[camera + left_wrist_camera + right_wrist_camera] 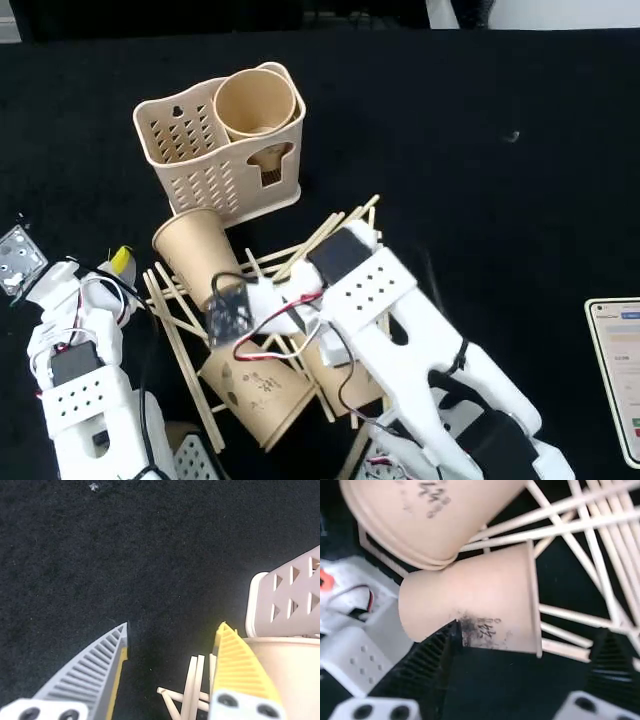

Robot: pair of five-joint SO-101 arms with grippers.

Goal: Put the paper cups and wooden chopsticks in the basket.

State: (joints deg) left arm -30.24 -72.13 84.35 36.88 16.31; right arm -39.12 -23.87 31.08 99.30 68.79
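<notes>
The beige basket [215,165] stands at the back left with one paper cup [255,100] upright inside it. Another cup [195,250] lies on its side just in front of the basket. Two more cups [255,395] lie among scattered wooden chopsticks [320,240] under my right arm [365,285]. My right gripper [530,630] is open, and a lying cup [470,605] sits at its fingertips with one black finger [437,655] against its side. My left gripper [172,630] is open over bare cloth, beside the basket [290,600] and a cup [295,670].
A phone [618,365] lies at the table's right edge. Black cloth covers the table [480,150], with open room to the right of the basket. Chopsticks [600,525] cross one another beside the cups. A second cup [430,515] touches the one at my right gripper.
</notes>
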